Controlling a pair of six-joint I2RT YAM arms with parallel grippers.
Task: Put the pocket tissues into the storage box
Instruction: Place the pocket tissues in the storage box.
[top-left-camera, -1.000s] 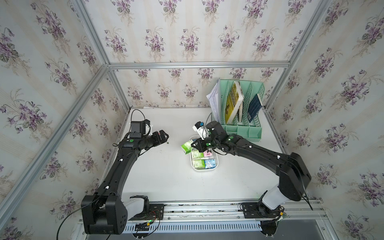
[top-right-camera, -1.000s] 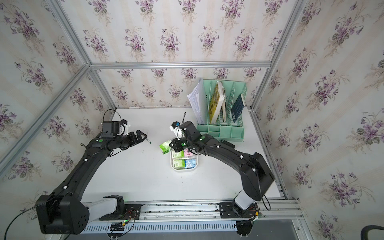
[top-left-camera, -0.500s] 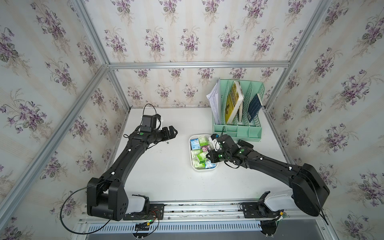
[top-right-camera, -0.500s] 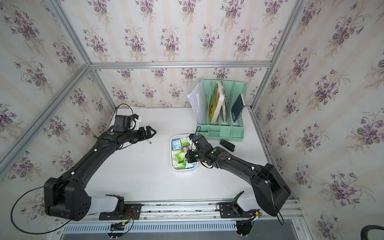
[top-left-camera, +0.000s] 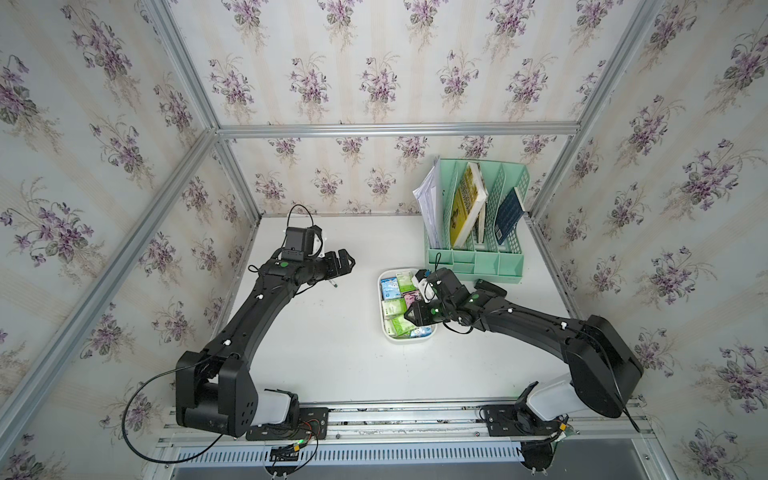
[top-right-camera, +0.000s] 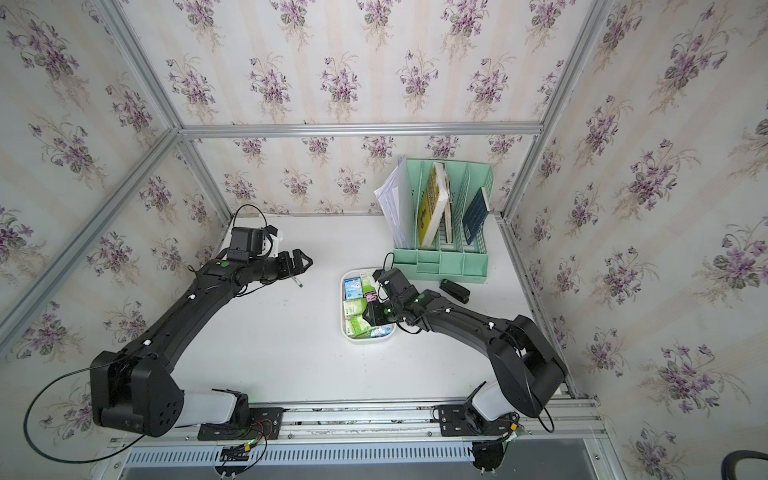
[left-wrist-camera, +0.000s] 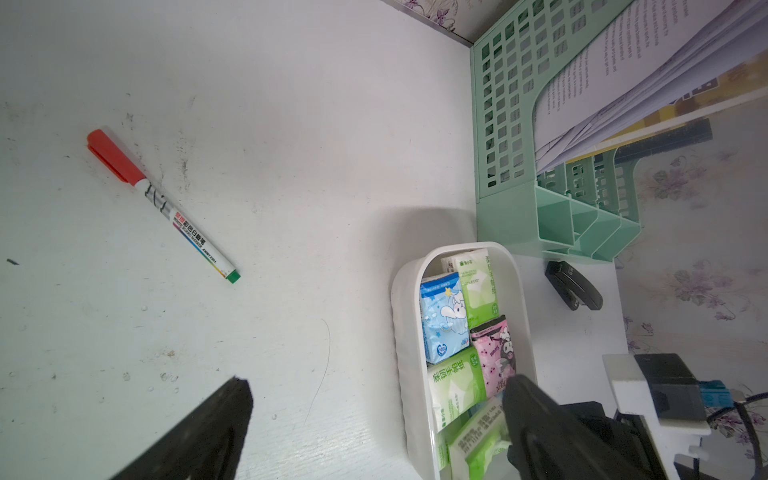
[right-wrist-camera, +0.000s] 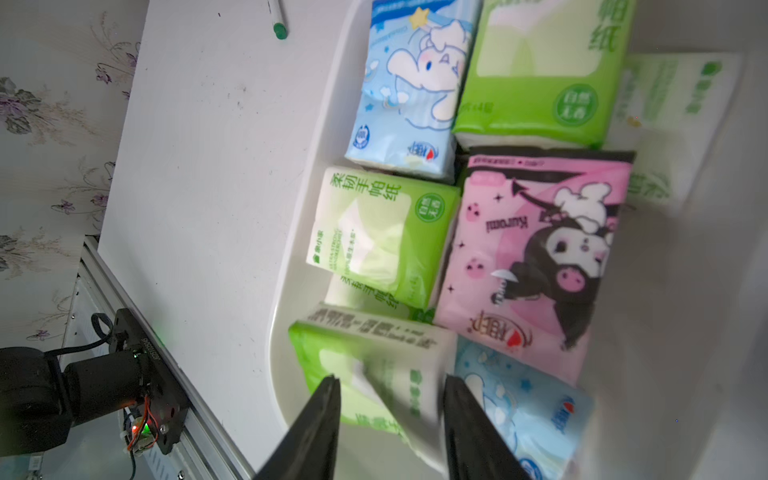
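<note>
The white storage box (top-left-camera: 409, 338) (top-right-camera: 368, 340) sits mid-table and holds several pocket tissues (top-left-camera: 395, 309) (top-right-camera: 355, 309), green-and-white, pink and light blue. My right gripper (top-left-camera: 411, 314) (top-right-camera: 368, 316) hangs over the near end of the box. In the right wrist view its jaws (right-wrist-camera: 390, 380) stand open. A blurred green-and-white packet (right-wrist-camera: 374, 361) lies tilted just beyond them on the other packets. My left gripper (top-left-camera: 347, 262) (top-right-camera: 305, 261) (left-wrist-camera: 378, 399) is open and empty, to the left of the box (left-wrist-camera: 401, 353).
A red-capped marker (left-wrist-camera: 162, 203) (top-left-camera: 332, 283) lies on the table under the left gripper. The mint-green file organiser (top-left-camera: 473, 257) with books stands behind the box. A black stapler (top-left-camera: 490, 286) (left-wrist-camera: 573, 286) lies to the right of the box.
My right gripper carried a green-and-white packet from the box's far-left corner to over its near end, then its jaws parted. The left arm swung towards the back and middle.
</note>
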